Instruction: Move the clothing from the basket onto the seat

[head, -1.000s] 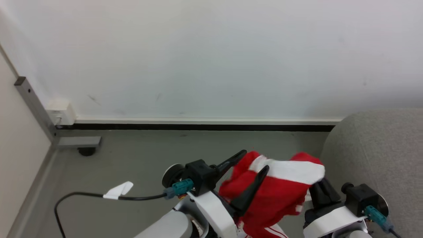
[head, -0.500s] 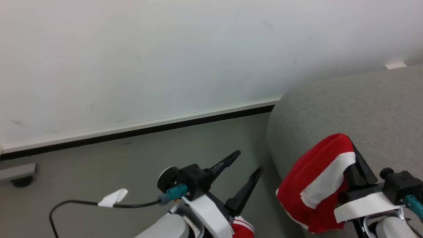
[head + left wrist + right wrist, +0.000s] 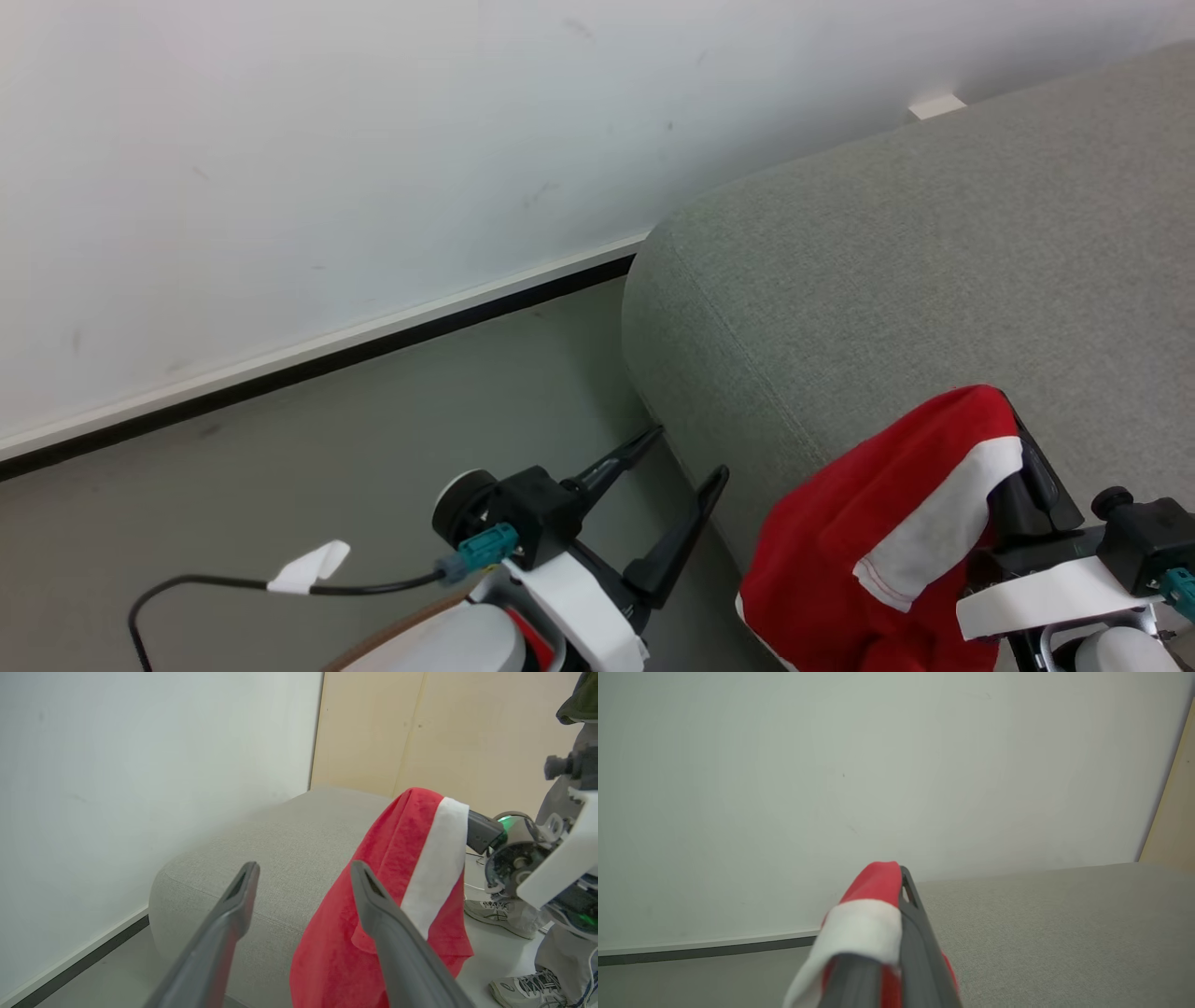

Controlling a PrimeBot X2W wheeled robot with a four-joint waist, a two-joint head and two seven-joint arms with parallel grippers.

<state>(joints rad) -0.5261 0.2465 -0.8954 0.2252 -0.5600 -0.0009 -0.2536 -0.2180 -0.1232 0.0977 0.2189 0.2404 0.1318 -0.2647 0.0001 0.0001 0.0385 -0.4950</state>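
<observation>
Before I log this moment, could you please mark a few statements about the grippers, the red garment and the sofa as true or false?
1. The right gripper is shut on the red garment. True.
2. The left gripper is shut. False: its jaws stand wide apart with nothing between them.
3. The red garment lies spread flat on the sofa. False: it hangs draped from the right gripper, beside the sofa's rounded arm.
4. The sofa is light grey. True.
</observation>
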